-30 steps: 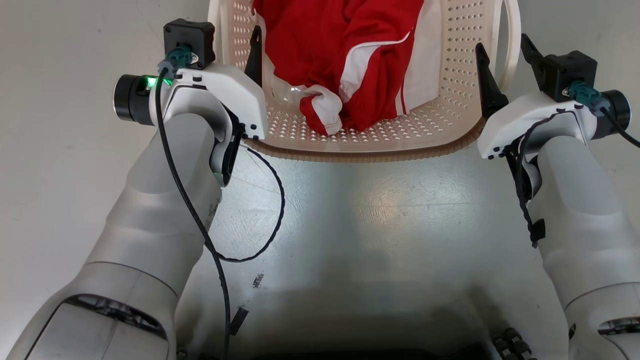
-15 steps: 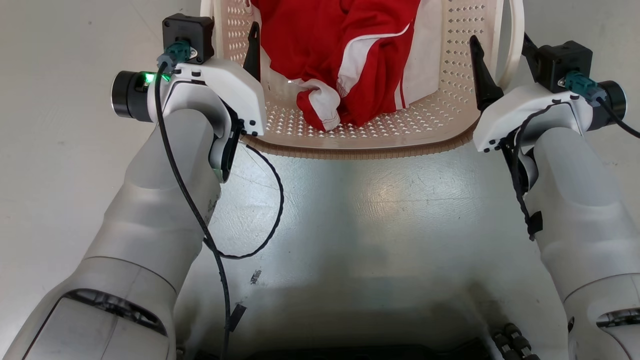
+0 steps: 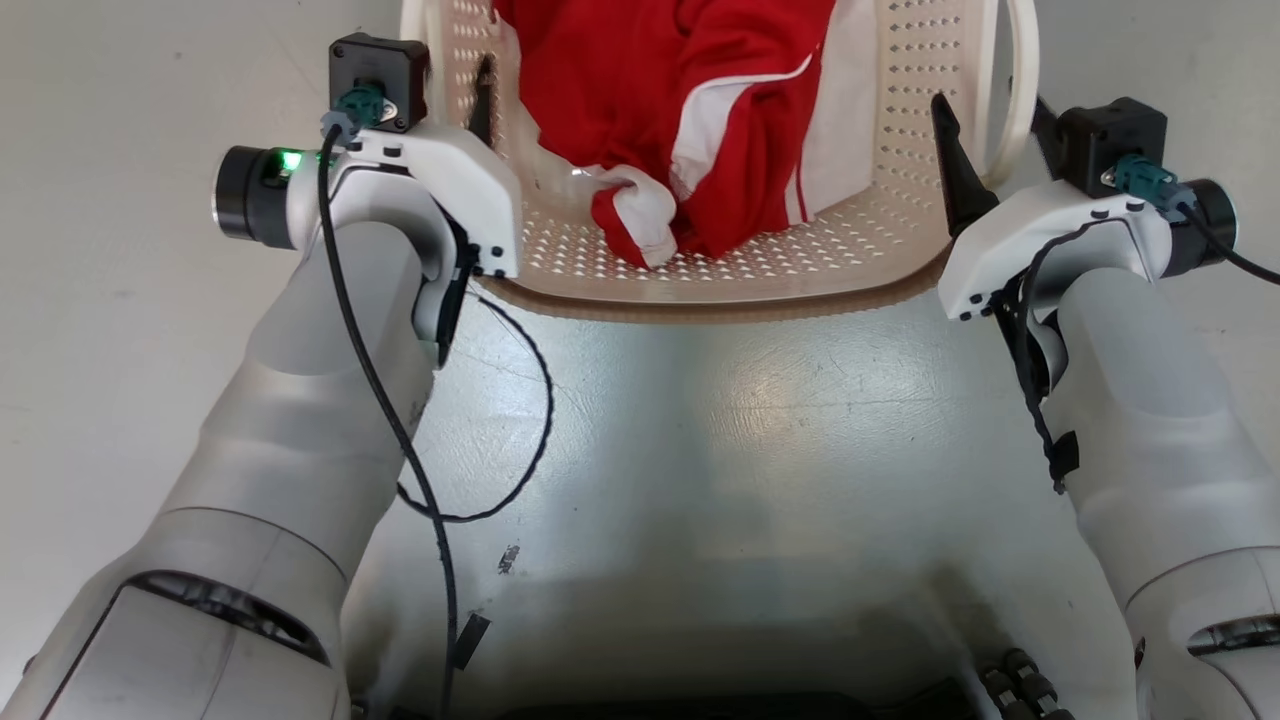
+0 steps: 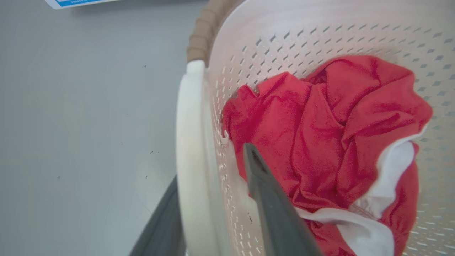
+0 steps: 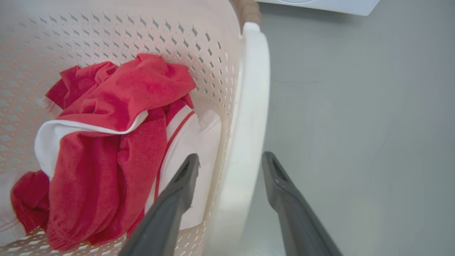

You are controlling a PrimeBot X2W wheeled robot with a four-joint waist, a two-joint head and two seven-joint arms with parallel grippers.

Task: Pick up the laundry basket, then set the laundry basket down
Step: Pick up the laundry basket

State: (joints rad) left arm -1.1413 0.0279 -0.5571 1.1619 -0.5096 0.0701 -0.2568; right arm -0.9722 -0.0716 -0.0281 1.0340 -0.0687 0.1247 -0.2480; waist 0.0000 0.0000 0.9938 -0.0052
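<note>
Floor (image 3: 760, 450): grey, glossy, fine scratches, light glare patch. The laundry basket (image 3: 720, 305) stands between the left gripper (image 4: 209, 163) and the right gripper (image 5: 231, 156); its underside is hidden, so contact with the floor can't be confirmed. Small dark scuff (image 3: 510, 558) well behind the left gripper, beside its forearm. White panel edge (image 5: 320, 5) on the floor ahead of the right gripper. White-and-blue edge (image 4: 74, 3) ahead of the left gripper, on its outer side.

Cream perforated laundry basket (image 3: 900, 150) w/ brown rim, upright; L side straddled by left pincer (image 4: 211, 167), R side by right pincer (image 5: 231, 158).
</note>
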